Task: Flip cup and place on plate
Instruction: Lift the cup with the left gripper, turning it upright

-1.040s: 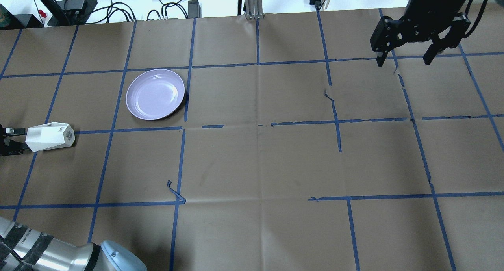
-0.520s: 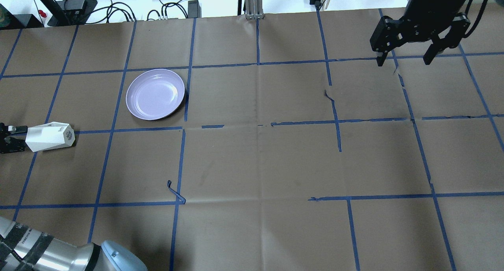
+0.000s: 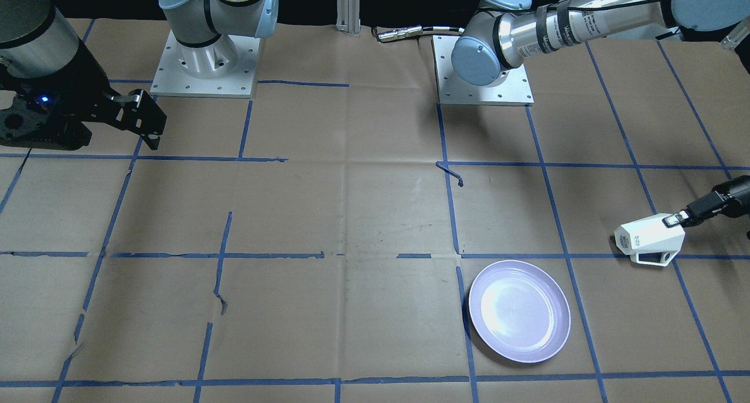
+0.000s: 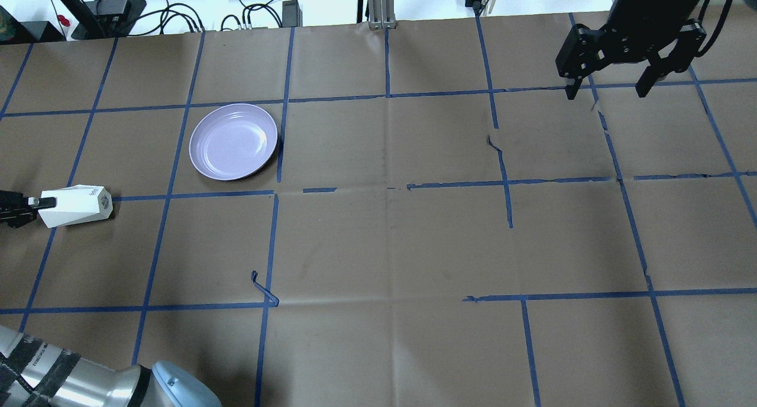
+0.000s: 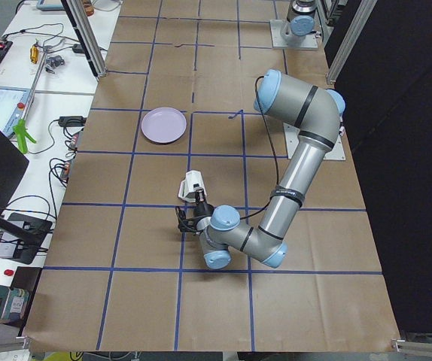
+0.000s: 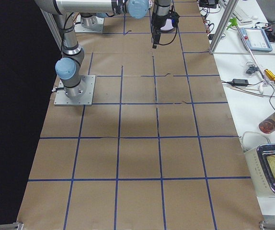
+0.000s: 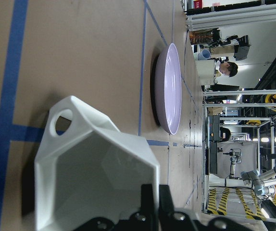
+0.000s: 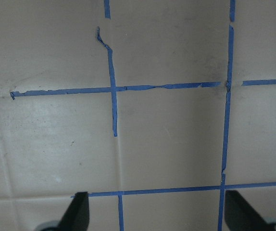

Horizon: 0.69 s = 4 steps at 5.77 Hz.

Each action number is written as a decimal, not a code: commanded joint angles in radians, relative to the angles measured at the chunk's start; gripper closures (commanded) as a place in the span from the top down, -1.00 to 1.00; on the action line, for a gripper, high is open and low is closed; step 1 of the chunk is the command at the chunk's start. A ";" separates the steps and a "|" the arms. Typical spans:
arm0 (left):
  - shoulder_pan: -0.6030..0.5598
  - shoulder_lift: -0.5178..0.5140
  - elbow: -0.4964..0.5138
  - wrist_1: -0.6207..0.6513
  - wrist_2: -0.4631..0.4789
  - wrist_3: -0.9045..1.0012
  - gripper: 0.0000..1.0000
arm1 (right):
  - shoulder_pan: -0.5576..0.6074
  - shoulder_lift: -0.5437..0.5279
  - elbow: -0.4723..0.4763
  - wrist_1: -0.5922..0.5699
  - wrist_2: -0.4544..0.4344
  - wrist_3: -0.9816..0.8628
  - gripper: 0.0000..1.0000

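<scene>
cup (image 4: 75, 205) sideways, rim in left end effector (image 4: 42, 203)

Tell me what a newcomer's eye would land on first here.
The white faceted cup stands out first: it is tipped on its side near the left edge of the table, with the left gripper pinching its rim. Next comes the glossy lavender plate, empty, a little farther out and toward the centre. At the far right corner, the right gripper hangs open, holding nothing.
</scene>
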 commanded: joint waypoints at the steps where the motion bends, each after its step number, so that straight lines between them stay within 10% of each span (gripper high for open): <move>1: -0.001 0.006 0.000 -0.001 -0.010 0.011 -1.00 | 0.000 0.000 0.000 0.000 0.000 0.000 1.00; 4: -0.034 0.287 0.001 -0.168 -0.066 -0.034 -1.00 | 0.000 0.000 0.000 0.000 0.000 0.000 1.00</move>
